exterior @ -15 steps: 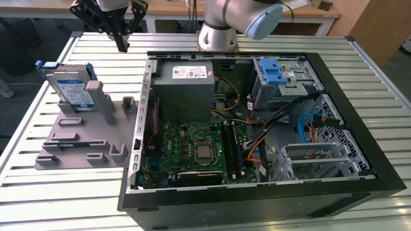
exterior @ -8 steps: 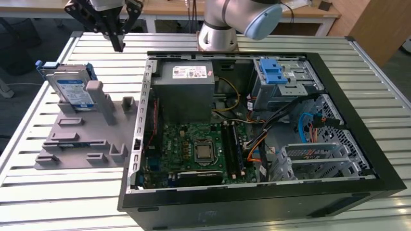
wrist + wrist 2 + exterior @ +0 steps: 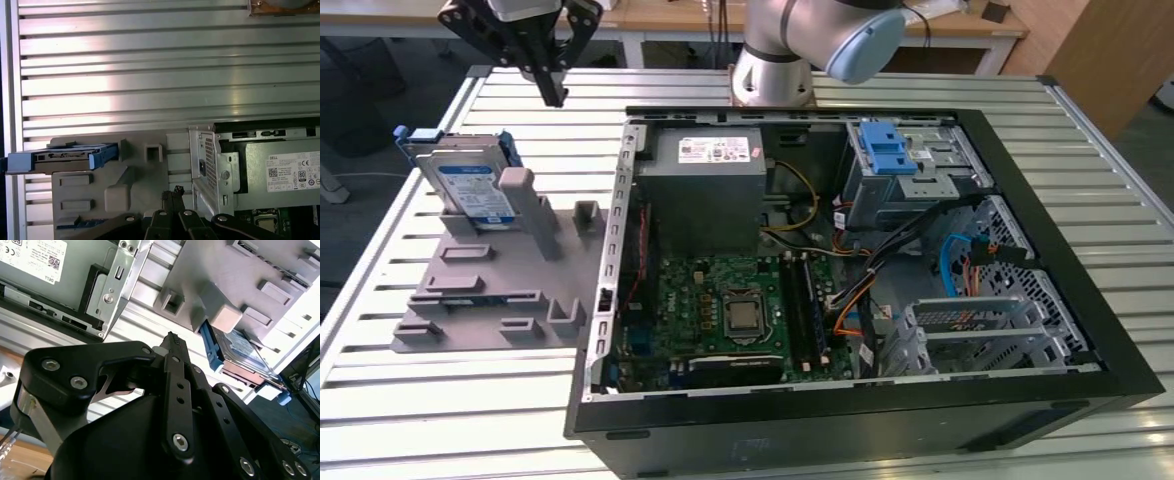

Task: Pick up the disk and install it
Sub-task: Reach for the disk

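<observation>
The disk [image 3: 467, 187], a silver drive with a blue-and-white label in a blue carrier, stands on edge in a slot at the far end of a grey fixture [image 3: 487, 300], on the exterior view's left. My gripper [image 3: 556, 92] hangs above the table just beyond and to the right of the disk, apart from it, fingers together with nothing between them. In the second wrist view the gripper [image 3: 172, 339] points toward the disk [image 3: 245, 352]. In the first wrist view the disk [image 3: 65, 156] lies edge-on beside the gripper [image 3: 176, 191].
An open black computer case [image 3: 1067, 390] lies on the slatted metal table [image 3: 400, 400], right of the fixture. Inside are a grey power supply [image 3: 707, 190], a motherboard [image 3: 720, 310] and a grey drive cage with a blue latch [image 3: 891, 150]. The arm's base [image 3: 774, 75] stands behind the case.
</observation>
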### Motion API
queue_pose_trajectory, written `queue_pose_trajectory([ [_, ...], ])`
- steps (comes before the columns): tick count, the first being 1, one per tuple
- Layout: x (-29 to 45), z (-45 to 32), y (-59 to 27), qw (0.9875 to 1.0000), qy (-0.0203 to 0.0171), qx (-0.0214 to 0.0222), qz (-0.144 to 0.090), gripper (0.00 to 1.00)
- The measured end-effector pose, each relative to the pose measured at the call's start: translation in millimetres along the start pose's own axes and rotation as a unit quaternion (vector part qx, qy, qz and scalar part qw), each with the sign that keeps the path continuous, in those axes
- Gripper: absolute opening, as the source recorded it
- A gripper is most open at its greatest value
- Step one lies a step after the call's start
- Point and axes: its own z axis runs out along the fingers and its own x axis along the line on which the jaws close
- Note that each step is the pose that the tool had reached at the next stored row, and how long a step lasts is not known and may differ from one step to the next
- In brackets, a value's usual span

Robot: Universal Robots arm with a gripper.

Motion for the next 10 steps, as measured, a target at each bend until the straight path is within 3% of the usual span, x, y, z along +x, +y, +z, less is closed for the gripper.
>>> queue_pose_trajectory([
  [10, 14.5, 0.0, 1.0, 1.0000, 0.0000, 0.0000, 0.000, 0.11],
])
